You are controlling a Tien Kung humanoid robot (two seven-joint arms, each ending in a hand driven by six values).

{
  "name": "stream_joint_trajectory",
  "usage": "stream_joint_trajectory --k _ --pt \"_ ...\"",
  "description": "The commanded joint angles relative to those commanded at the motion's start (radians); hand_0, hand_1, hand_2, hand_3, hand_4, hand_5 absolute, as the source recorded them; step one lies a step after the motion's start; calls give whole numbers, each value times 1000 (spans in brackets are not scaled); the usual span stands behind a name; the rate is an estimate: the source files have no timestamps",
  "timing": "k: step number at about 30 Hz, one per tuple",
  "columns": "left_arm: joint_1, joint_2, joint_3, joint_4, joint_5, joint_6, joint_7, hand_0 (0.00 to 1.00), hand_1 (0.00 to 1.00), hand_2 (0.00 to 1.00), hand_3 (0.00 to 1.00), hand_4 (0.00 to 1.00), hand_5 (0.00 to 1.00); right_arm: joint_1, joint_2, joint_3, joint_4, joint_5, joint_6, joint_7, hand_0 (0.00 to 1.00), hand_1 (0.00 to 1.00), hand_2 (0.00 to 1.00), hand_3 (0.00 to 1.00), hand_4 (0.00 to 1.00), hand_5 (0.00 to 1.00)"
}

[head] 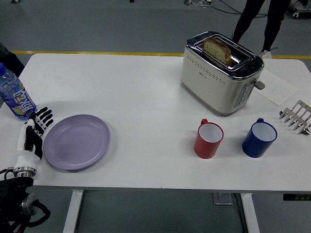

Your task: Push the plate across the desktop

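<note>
one white table (146,87) fills most of the head view, and everything else sits on it. the biggest thing on it is the cream toaster (221,73) at the far right with a slice of bread (217,49) standing in its slot. next in size comes the purple plate (77,141), lying flat near the table's front left, well apart from the toaster and mugs. to the right sit a red mug (209,139) and a blue mug (259,138), side by side near the front edge, then a water bottle (14,94) at the far left edge, a metal rack (296,117) and a sheet of paper (276,87) at the right edge. a person's legs (257,19) show beyond the far side.

the left hand (34,133) stands on its edge just beside the plate's left rim, fingers straight and relaxed, grasping nothing; whether it touches the rim i cannot tell. the right hand is not in view.

the step in hand looks like the start of the push. to do it well, keep the palm flat and low against the rim, pressing through the plate's middle so it slides straight rightward rather than spinning. go slow, and steer it clear of the red mug
</note>
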Motion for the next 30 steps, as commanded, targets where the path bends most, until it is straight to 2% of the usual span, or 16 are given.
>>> stream_joint_trajectory --k 17,30 --pt "-32 -33 31 15 -18 10 0 765 777 757 707 445 998 3 0 -12 0 2 2 -1 753 771 821 722 532 402" --pt "-71 -85 73 38 -42 18 0 765 776 756 704 442 998 8 -2 -26 0 2 5 -2 752 770 819 721 531 401"
